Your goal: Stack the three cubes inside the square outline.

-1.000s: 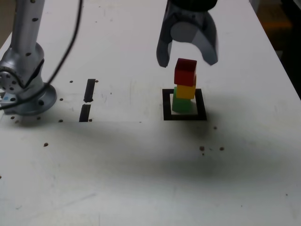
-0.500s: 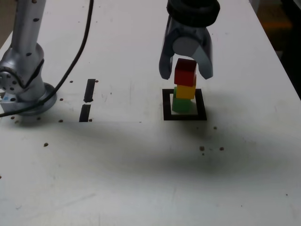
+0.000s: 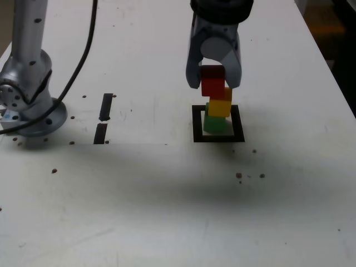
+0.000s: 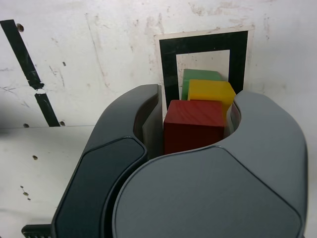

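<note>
The three cubes stand stacked inside the square outline (image 3: 218, 137): green cube (image 3: 214, 124) at the bottom, yellow cube (image 3: 220, 107) on it, red cube (image 3: 213, 81) on top. The red cube sits offset toward the exterior view's left on the yellow one. My gripper (image 3: 213, 83) comes down from above and is shut on the red cube, one finger on each side. In the wrist view the red cube (image 4: 194, 130) lies between the dark fingers (image 4: 143, 119), with the yellow cube (image 4: 211, 92), green cube (image 4: 200, 76) and square outline (image 4: 168, 54) beyond it.
Two short black strips (image 3: 104, 118) lie on the white table toward the exterior view's left. The arm's silver base (image 3: 28, 100) and a black cable (image 3: 83, 53) stand at the far left. Small dark specks (image 3: 239, 176) dot the table in front of the outline.
The jaws came down around the red cube and closed on it. The red cube shifted slightly toward the exterior view's left on the yellow one.
</note>
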Robot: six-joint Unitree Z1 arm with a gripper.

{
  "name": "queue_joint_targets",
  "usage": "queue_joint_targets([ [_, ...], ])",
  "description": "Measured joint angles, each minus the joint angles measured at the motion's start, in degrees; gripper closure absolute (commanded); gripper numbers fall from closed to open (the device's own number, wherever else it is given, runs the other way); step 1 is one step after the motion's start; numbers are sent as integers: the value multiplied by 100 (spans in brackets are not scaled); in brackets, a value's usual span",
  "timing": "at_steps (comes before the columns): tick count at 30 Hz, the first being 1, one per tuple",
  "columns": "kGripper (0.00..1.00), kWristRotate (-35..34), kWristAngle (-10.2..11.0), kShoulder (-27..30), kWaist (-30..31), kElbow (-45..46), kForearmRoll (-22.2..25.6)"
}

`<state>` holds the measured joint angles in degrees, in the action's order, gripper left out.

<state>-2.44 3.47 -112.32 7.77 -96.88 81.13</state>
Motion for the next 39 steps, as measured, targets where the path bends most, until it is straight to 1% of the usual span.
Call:
queue_joint_targets([
  [3, 78, 0, -6, 1, 0, 1, -6],
  [6, 78, 0, -14, 37, 6, -94, 144],
  [8, 79, -26, -18, 142, 78, -245, 379],
  [10, 80, -142, -42, 379, 272, -382, 668],
  [12, 80, -384, -120, 610, 578, -475, 886],
  [13, 81, -465, -173, 654, 697, -481, 914],
  [14, 81, -486, -214, 653, 750, -480, 907],
  [16, 81, -632, -409, 527, 879, -488, 903],
  [18, 81, -692, -563, 314, 1058, -526, 854],
  [20, 80, -756, -635, 104, 1163, -570, 782],
  [22, 80, -791, -656, -51, 1190, -629, 674],
  [27, 80, -738, -676, -585, 1218, -686, 221],
  [29, 80, -683, -696, -731, 1206, -665, 146],
  [35, 80, -551, -708, -884, 1108, -462, -52],
  [37, 80, -480, -708, -883, 1032, -235, -288],
  [39, 80, -416, -706, -887, 902, 163, -640],
])
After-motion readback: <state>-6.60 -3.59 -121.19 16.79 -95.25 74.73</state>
